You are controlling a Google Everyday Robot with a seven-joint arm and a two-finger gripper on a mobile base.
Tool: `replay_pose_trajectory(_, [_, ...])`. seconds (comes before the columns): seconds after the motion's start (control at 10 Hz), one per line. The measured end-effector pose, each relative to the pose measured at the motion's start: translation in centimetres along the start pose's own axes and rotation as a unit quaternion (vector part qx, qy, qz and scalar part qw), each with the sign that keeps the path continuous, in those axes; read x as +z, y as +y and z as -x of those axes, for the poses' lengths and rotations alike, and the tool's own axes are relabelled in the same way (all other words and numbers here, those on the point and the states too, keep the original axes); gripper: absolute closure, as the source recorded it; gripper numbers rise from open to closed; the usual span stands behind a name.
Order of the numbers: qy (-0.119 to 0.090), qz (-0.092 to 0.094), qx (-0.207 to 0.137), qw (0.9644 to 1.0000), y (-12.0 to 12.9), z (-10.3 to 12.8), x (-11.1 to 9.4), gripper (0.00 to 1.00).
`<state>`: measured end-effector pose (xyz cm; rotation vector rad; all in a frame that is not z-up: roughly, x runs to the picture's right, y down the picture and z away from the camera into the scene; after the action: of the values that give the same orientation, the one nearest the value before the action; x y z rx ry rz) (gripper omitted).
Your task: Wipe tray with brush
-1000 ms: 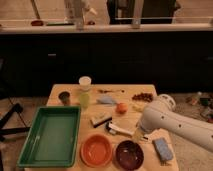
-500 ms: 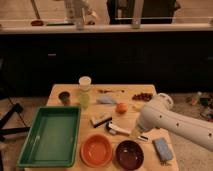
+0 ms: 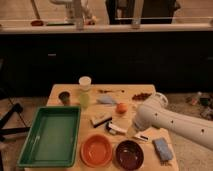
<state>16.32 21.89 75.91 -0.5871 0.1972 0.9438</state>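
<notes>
one white arm [image 3: 175, 122] is seen reaching in from the right of the view over a wooden table [image 3: 67, 89]. its gripper [image 3: 133, 131] is held some way above the table top near the front centre, just beside the brush [image 3: 116, 128]. whether the gripper is apart, together or clamped on anything cannot be told, since its end is hidden by the arm's own casing.

the brush is laid flat on the table, and its white end with dark accents is shown just left of the gripper. a slim white piece [image 3: 142, 137] is seen on the gripper's other side; whether it is part of the brush cannot be told.

the tray [image 3: 50, 137] is placed at the front left of the table, well apart from the gripper.

a tan-and-black scrubber [image 3: 101, 120] is found just behind the brush. an orange bowl [image 3: 96, 150] and a dark bowl [image 3: 129, 152] are set side by side at the front edge, between the tray and a blue sponge [image 3: 162, 148]. an orange ball [image 3: 121, 107] is seen behind the gripper. a white cup [image 3: 85, 81], a green cup [image 3: 84, 99] and a dark cup [image 3: 64, 96] are grouped near the back left.
</notes>
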Motion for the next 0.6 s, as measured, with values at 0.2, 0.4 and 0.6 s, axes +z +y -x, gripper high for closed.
replay_pose_trajectory(0.2, [0.008, 0.010, 0.013, 0.9998, 0.7, 0.3, 1.3, 0.20])
replay_pose_trajectory(0.4, [0.016, 0.012, 0.024, 0.9995, 1.2, 0.5, 2.2, 0.20])
replay_pose_trajectory(0.6, [0.024, 0.014, 0.028, 0.9992, 1.7, 0.7, 3.2, 0.20])
